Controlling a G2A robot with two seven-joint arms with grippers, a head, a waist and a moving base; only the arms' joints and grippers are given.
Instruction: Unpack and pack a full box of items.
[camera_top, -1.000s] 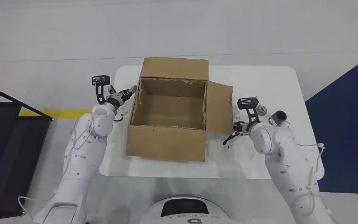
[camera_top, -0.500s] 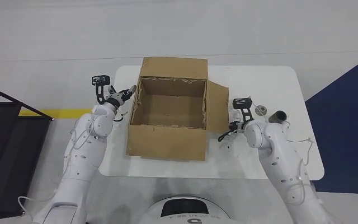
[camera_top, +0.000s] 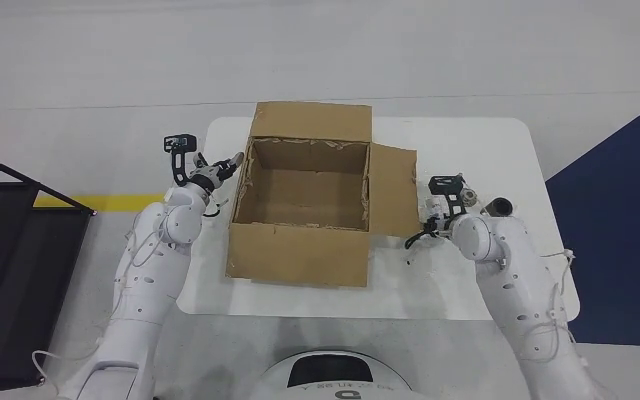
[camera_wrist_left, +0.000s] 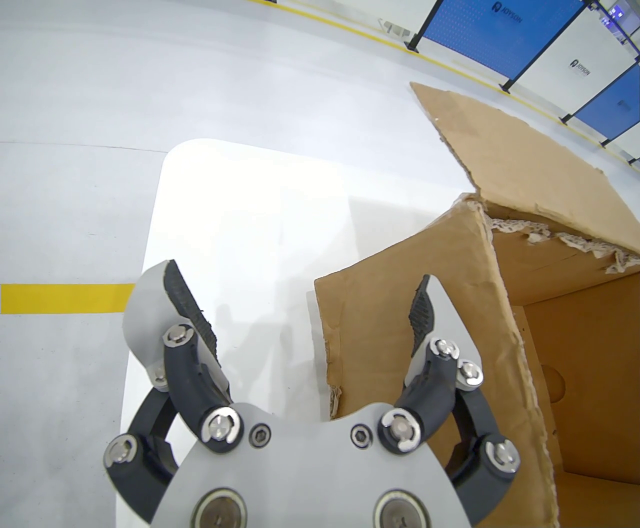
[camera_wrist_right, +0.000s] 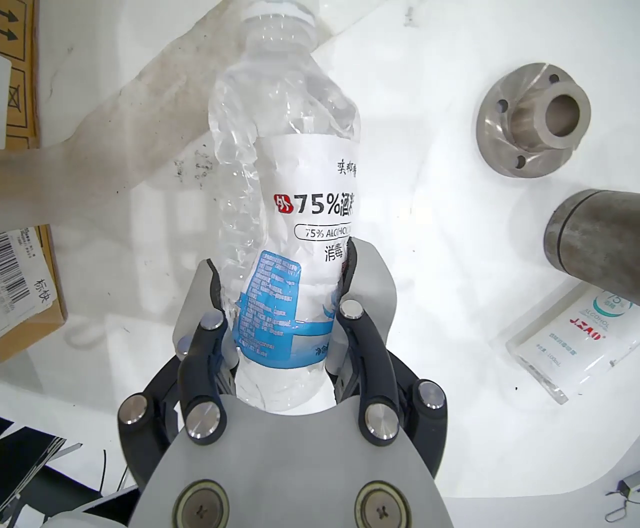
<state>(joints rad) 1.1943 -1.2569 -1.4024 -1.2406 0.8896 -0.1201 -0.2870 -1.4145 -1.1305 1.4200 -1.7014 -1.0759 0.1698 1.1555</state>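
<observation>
Toward the table's (camera_top: 470, 290) right edge, a clear bottle (camera_wrist_right: 285, 150) (white-blue label) is clasped by the right gripper (camera_wrist_right: 282, 257); the left gripper (camera_wrist_left: 297, 272) is held agape at the left edge.

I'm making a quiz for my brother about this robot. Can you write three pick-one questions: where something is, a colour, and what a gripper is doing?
1. Where is the metal ring part? A) inside the box B) on the table beside the metal cylinder C) in the right gripper
2. What colour is the box? A) brown B) blue C) green
3. The right gripper is: A) open B) shut on the bottle C) shut on the metal cylinder
Answers: 1 B, it lies on the table. 2 A, plain cardboard brown. 3 B, it clamps the bottle.
</observation>
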